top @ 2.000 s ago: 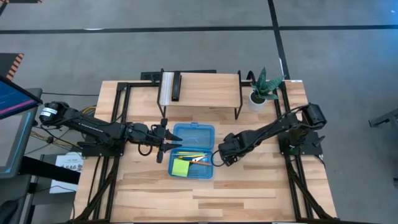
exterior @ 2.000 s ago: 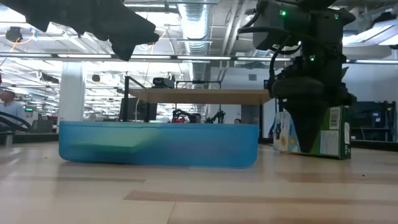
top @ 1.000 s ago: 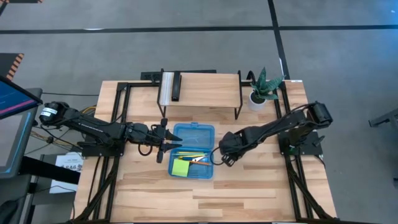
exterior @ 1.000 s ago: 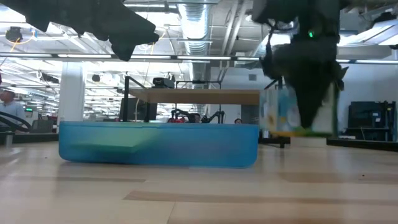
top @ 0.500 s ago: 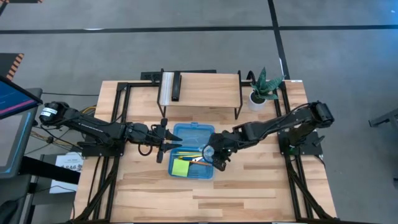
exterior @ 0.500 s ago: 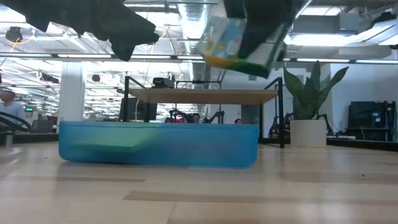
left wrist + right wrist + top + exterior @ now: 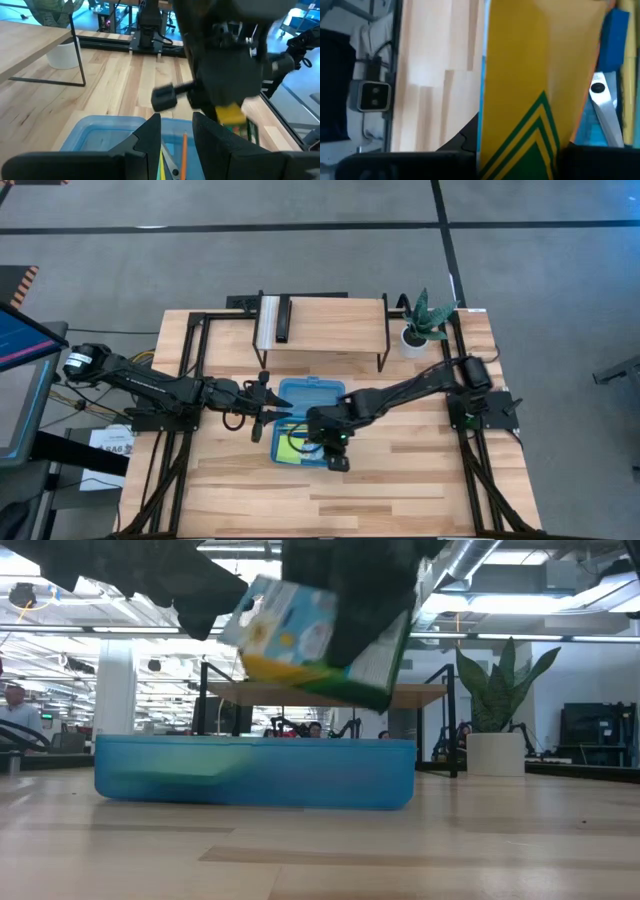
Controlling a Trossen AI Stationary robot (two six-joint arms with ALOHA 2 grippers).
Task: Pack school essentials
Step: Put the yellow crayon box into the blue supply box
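Observation:
A yellow, blue and green crayon box (image 7: 305, 640) hangs above the open blue plastic case (image 7: 310, 395), with my right gripper (image 7: 328, 445) shut on it. In the case lie a lime-green sticky-note pad (image 7: 290, 448), an orange pencil (image 7: 184, 149), scissors (image 7: 602, 105) and a blue eraser (image 7: 615, 35). My left gripper (image 7: 176, 137) stands open high above the case's left edge, touching nothing. My right gripper pinches the crayon box between its two fingers, one on each side of its yellow face (image 7: 520, 140). The fingers come from above and point down. The box is lifted clear over the case, tilted, its left end higher in the low view (image 7: 265, 610).
A wooden riser (image 7: 330, 320) stands at the far side with a clear item (image 7: 268, 322) and a black item (image 7: 283, 320) on it. A potted plant (image 7: 425, 325) is at the far right. Bare wood lies along the near edge.
My right gripper has lifted the crayon box off the table to the right of the case and carried it toward the table's left edge, over the case. The box has tipped from upright to slanting.

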